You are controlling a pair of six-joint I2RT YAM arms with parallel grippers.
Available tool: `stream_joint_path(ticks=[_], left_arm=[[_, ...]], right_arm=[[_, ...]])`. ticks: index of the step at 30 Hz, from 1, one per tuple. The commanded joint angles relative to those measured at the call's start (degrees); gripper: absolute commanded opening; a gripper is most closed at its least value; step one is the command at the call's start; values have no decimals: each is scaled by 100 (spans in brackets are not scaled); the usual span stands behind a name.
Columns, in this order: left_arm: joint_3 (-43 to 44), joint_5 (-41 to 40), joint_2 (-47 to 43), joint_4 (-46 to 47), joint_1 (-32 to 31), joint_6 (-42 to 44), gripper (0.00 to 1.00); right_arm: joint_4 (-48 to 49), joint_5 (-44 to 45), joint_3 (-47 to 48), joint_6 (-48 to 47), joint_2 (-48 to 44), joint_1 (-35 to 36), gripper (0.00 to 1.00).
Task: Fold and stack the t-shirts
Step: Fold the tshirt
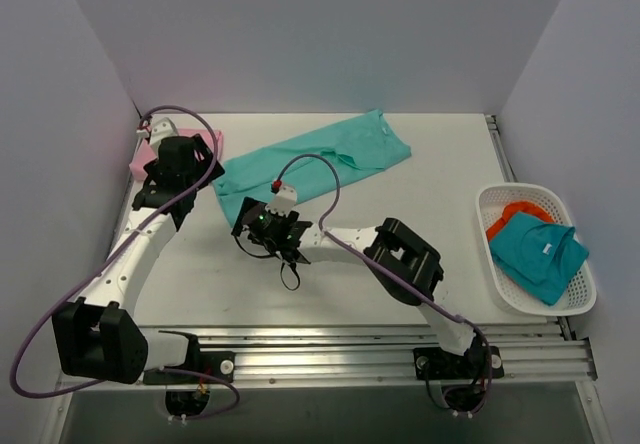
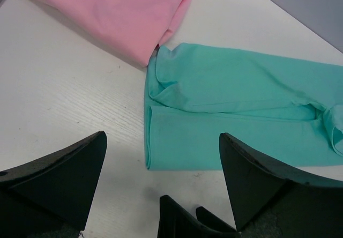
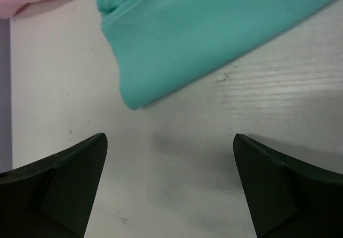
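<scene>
The left gripper (image 2: pixel 161 141) and the right gripper (image 3: pixel 169 139) are both wide apart and empty, so each should pinch one end corner of the green t-shirt (image 1: pixel 370 144) evenly.

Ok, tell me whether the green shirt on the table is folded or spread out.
Partly folded: the green shirt lies as a long narrow strip, and its end shows doubled layers in the left wrist view.

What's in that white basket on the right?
In the white basket, a teal t-shirt with a small white label lies on top, covering most of an orange cloth that peeks out at the far side. Anything beneath them is hidden.
</scene>
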Motion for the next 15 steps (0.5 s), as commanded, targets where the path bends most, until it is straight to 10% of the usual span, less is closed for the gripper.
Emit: stream_joint_path(ticks=[1, 15], left_arm=[[-24, -192, -288, -144, -61, 1, 95], [-121, -272, -394, -126, -131, 45, 94]], right_arm=[[52, -162, 583, 290, 305, -70, 99], [148, -689, 1524, 334, 1528, -386, 98]])
